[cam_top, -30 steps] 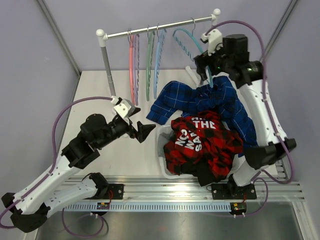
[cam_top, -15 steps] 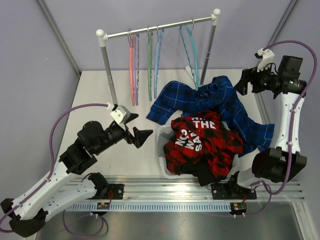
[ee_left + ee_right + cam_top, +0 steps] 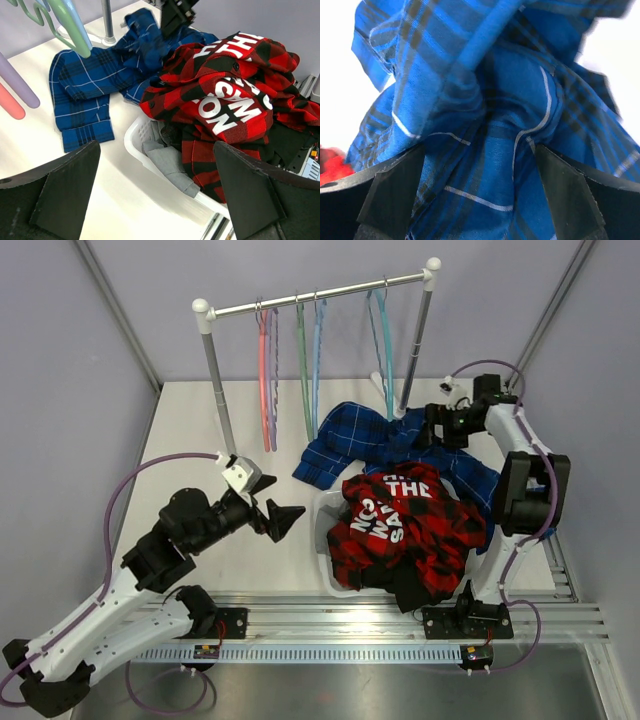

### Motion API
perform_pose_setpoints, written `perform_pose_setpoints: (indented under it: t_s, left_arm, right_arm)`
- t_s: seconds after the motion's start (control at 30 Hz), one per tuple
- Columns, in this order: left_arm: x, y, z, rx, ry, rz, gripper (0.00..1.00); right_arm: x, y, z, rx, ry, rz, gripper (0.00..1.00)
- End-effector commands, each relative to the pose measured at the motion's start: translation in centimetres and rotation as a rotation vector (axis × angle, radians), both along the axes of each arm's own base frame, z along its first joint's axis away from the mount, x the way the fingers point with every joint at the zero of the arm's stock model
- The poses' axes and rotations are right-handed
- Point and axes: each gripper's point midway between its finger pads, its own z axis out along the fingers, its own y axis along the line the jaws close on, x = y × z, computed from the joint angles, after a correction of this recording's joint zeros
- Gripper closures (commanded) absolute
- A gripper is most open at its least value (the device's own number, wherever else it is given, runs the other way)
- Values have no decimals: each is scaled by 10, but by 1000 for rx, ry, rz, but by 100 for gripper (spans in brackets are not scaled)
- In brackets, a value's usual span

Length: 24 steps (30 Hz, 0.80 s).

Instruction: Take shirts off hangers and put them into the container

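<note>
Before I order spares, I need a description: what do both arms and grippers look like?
Both the left arm and right arm have white shells, black joints and a looping purple cable. The left gripper and right gripper carry black, wedge-shaped fingers.

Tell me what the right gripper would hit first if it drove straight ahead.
The right gripper would meet the blue plaid shirt, bunched just ahead of its open jaws, apparently very close.

shirts (image 3: 405, 525): heaped over container (image 3: 328, 540) | blue plaid shirt (image 3: 350, 440): trailing outside | hangers (image 3: 264, 370): hanging bare
</note>
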Motion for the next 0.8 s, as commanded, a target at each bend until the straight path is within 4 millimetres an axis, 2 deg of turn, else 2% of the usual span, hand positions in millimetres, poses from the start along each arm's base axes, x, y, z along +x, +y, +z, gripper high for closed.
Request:
perform_pose_setpoints:
  t_s: [0.0,0.07,0.13,0.27,0.37,0.4,0.47,0.5,0.53,0.6,0.63,0.7,0.73,0.77]
  left_arm:
    - [4,-1,15,-55,-29,15,1]
    - [3,-1,12,-51,-24,14,1]
    - [2,1,11,-49,-21,17,1]
    - [1,6,9,-47,-29,30,1]
    - [1,9,7,-38,-32,40,1]
    - [1,10,7,-37,-36,43,1]
    - [1,12,9,-35,-38,51,1]
    - [1,13,10,-36,-44,52,1]
    - [0,14,10,-33,-43,53,1]
    - [0,16,12,-36,-49,59,1]
    - [-1,17,11,-31,-46,59,1]
    - [-2,19,10,-26,-46,65,1]
    - [-2,21,9,-23,-47,71,1]
    - [-2,22,9,-22,-48,71,1]
  right_arm:
    - [30,4,-13,-182,-62,-32,1]
    - [34,1,-36,-246,-27,-31,0]
    - [39,-10,-54,-322,-17,-44,0]
    - [32,-22,-78,-405,13,-29,4]
    - [25,-29,-90,-444,44,-11,21]
    - [24,-29,-90,-444,45,-2,38]
    - [20,-25,-88,-424,59,12,61]
    - [20,-20,-83,-395,55,17,69]
    - [19,-18,-73,-382,41,17,84]
    - [20,-13,-54,-346,5,16,100]
    - [22,-15,-32,-337,-43,2,100]
    - [28,-18,1,-315,-111,-19,100]
    - [28,-27,26,-311,-158,-48,100]
    - [29,-31,43,-305,-190,-66,100]
